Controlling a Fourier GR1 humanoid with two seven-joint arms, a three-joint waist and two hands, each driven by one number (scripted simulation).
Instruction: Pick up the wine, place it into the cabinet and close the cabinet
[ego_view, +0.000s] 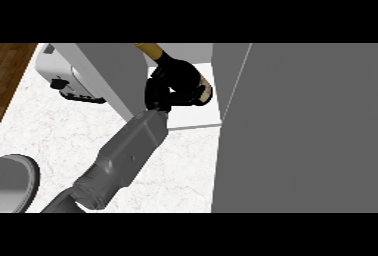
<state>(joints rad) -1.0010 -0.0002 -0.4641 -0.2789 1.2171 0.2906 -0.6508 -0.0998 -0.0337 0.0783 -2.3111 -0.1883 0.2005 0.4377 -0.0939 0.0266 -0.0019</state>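
Observation:
The wine bottle (158, 52) is dark with a gold neck and leans up and to the left inside the open cabinet (111, 70). My left hand (173, 85) is shut on the bottle's body, hiding most of it; a strip of pale label (207, 91) shows at the hand's right. The bottle's base is over the cabinet's white shelf floor (196, 117). The forearm comes in from the lower left. My right hand does not show.
The open cabinet door (295, 125), a large grey panel, fills the right side of the view. A white toaster (65, 75) stands left of the cabinet. A grey plate (15, 182) lies at the lower left on the marble counter (59, 130).

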